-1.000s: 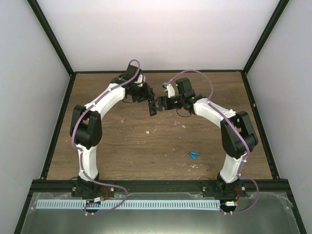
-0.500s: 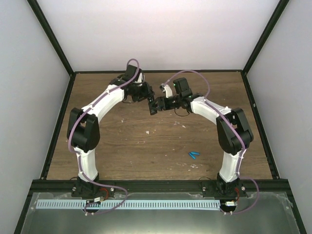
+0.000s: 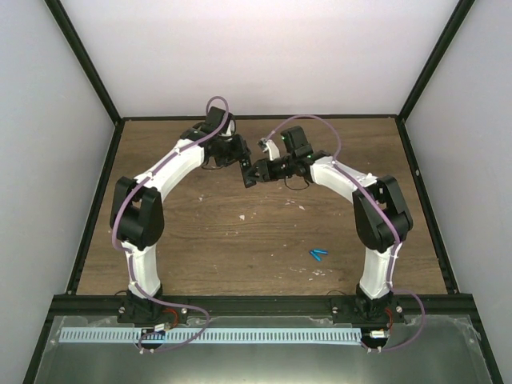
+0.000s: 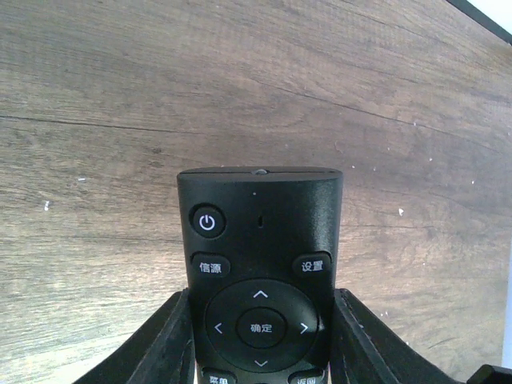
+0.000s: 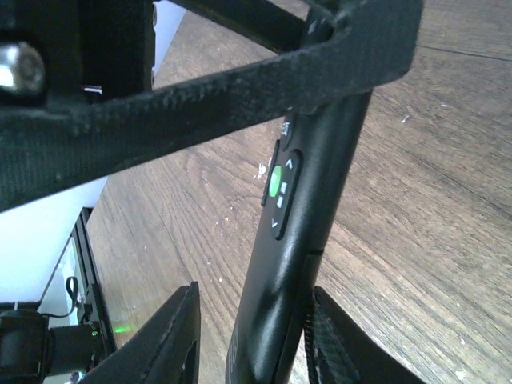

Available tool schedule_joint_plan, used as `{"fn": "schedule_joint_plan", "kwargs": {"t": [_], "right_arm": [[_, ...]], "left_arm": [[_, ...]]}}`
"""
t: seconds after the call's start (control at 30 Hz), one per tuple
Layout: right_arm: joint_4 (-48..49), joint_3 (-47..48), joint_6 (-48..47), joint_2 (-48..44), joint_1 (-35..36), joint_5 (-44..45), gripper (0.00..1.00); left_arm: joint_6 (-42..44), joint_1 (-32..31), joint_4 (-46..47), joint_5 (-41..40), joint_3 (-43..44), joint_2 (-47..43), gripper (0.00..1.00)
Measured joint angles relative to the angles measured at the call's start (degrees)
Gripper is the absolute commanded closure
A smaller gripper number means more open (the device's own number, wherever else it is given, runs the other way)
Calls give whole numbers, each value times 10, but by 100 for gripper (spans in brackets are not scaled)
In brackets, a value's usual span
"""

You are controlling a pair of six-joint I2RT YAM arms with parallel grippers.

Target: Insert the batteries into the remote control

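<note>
Clamping the remote control (image 4: 260,224) in the left gripper (image 4: 260,336), straddling it with the right gripper (image 5: 254,320), perhaps loosely; cannot tell. Leaving both batteries (image 3: 318,254) unloaded on the table (image 3: 200,240).

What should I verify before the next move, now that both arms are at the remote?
1. Left gripper shut on the remote control: ok, its fingers press both sides.
2. Right gripper holding the remote control: cannot tell, a gap shows on one side.
3. Remote control opened for loading: cannot tell, only its button face and one edge show.
4. Batteries located: ok, both lie together on the table, nearer the right arm's base.
5. A gripper free to fetch them: not ok, both are at the remote control.
</note>
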Motion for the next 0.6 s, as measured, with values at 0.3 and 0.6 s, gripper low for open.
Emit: {"fn": "schedule_joint_plan", "kwargs": {"t": [0.3, 0.6], "right_arm": [[-19, 27, -1, 23, 1, -11, 73], [-42, 38, -4, 38, 1, -20, 82]], "left_arm": [[0, 0, 0, -17, 0, 0, 100], [1, 0, -1, -29, 4, 0, 100]]}}
